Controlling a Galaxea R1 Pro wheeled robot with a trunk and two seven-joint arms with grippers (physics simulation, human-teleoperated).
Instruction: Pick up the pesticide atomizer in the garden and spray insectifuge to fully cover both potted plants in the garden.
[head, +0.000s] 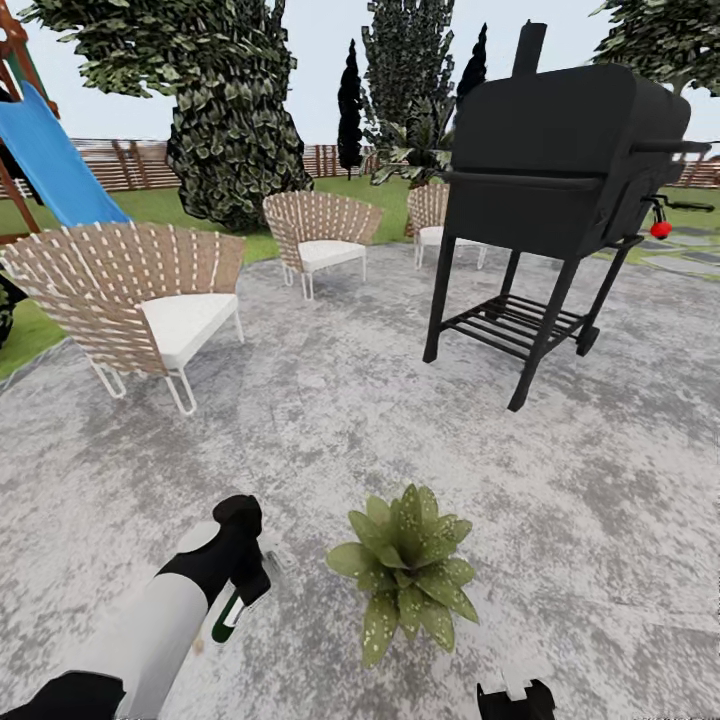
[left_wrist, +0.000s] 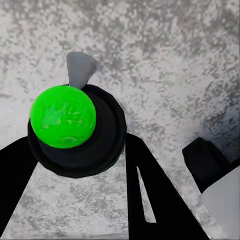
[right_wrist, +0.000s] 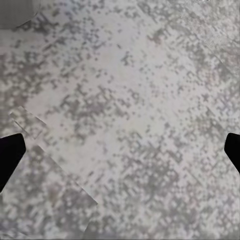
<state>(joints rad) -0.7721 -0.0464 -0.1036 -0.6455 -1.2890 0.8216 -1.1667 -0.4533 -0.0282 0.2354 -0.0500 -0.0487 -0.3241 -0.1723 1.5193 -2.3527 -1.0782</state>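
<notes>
A potted plant (head: 405, 570), a low rosette of speckled green leaves, sits on the grey stone patio (head: 330, 420) just in front of me; its leaves hide the pot. My left gripper (head: 240, 598) is a little to the plant's left, shut on the pesticide atomizer (head: 228, 612), of which a green and white part shows below the fingers. In the left wrist view the atomizer (left_wrist: 75, 132) is a dark round body with a bright green top and a grey nozzle, held between the black fingers (left_wrist: 145, 175) above bare stone. My right gripper (right_wrist: 120, 152) hangs open over bare patio, right of the plant (head: 515, 700).
A black barbecue grill (head: 560, 170) on legs stands at the back right. Three wicker chairs (head: 140, 300) (head: 320, 235) (head: 435, 215) ring the patio's far left and back. Behind them are a blue slide (head: 55, 160), lawn, trees and a wooden fence.
</notes>
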